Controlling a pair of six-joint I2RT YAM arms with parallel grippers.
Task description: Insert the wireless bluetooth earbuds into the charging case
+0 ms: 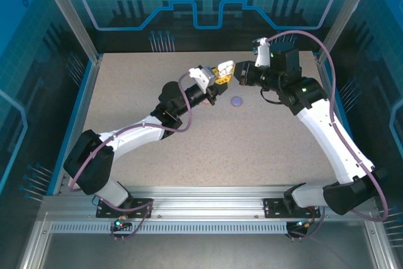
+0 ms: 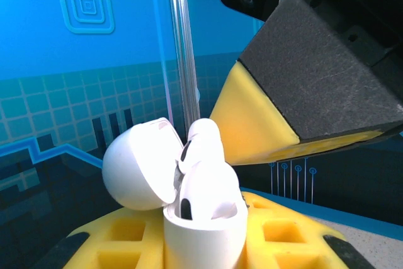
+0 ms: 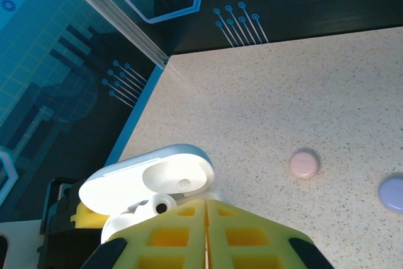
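White charging case (image 2: 204, 231), lid open, clamped upright in the left gripper (image 1: 220, 75) near the table's (image 1: 189, 155) 12 o'clock to steady it; the right gripper (image 3: 206, 218), closed tight, meets a white earbud (image 2: 203, 138) protruding at 12 o'clock, probably seating it

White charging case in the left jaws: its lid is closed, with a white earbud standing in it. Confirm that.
Wrong on the lid: it is open, tipped back beside the white charging case, as the left wrist view shows. The rest stands: the left jaws hold the case, and a white earbud stands in it.
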